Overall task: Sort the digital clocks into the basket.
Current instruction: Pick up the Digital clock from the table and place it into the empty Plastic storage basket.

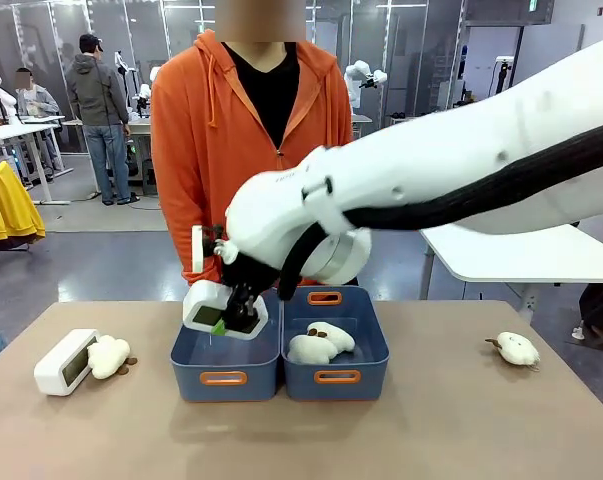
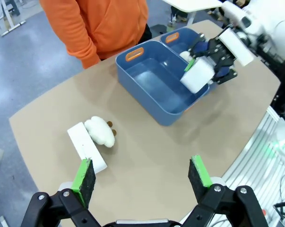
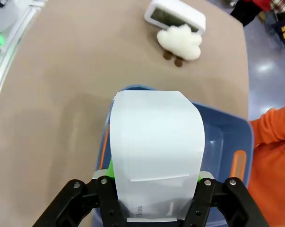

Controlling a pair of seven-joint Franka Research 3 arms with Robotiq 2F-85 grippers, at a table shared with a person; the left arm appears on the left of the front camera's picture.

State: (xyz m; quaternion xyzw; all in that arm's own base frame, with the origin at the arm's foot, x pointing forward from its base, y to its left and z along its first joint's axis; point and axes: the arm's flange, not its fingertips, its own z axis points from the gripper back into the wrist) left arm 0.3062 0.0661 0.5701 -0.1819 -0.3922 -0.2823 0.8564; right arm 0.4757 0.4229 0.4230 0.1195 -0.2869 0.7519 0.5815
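One clock [image 1: 206,303], seemingly above rim of basket [image 1: 193,382].

In the right wrist view, the white rounded-rectangular plastic clock [image 3: 156,146] covers nearly all of the green pads of the right tool [image 1: 233,316] clamped on it, and much of the dark blue rectangular plastic basket [image 3: 222,125] below. In the front view, the white right arm [image 1: 461,170] hides the hands of the person in the orange hoodie [image 1: 196,130]. The second white plastic clock [image 1: 65,362] on the bench [image 1: 431,430] has a face too small to read, one end covered by a fluffy cream plush toy [image 1: 108,355].

Clock one [image 1: 209,305]: above basket [image 1: 196,378]
Clock two [image 1: 64,362]: left of it, plush [image 1: 108,356] beside
Twin bin [image 1: 371,372]: right, plushes [image 1: 319,342] inside
Lone plush [image 1: 518,348]: far right
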